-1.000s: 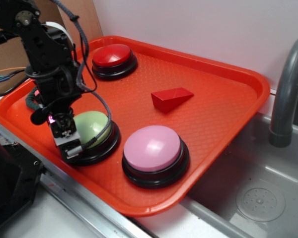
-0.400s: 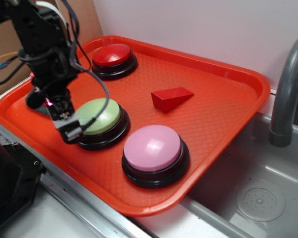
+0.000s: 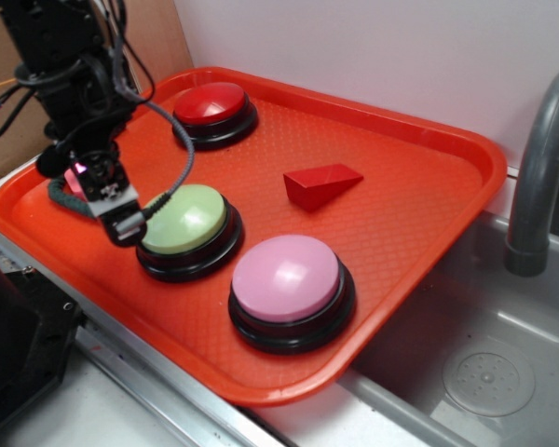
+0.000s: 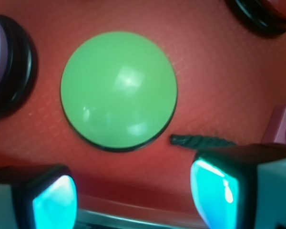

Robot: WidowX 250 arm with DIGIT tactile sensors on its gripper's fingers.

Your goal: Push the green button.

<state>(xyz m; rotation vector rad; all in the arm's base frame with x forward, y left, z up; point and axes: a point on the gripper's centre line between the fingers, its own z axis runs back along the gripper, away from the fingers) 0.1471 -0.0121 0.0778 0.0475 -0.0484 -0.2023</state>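
The green button (image 3: pixel 184 219), a pale-green glossy dome on a black base, sits on the front left of the red tray (image 3: pixel 429 214). My gripper (image 3: pixel 123 223) hangs just left of it, above the tray's left part, not touching the dome. From the wrist, the green button (image 4: pixel 118 90) lies whole ahead of the gripper (image 4: pixel 133 195). The jaws stand wide apart with only tray floor between them, so the gripper is open.
A pink button (image 3: pixel 285 277) stands right of the green one and a red button (image 3: pixel 210 102) at the tray's back. A red wedge block (image 3: pixel 321 184) lies mid-tray. A grey faucet (image 3: pixel 540 168) and sink (image 3: pixel 489 372) are at the right.
The gripper has lifted and drawn back to the left, off the green button's left side. The dome, partly covered before, now shows whole.
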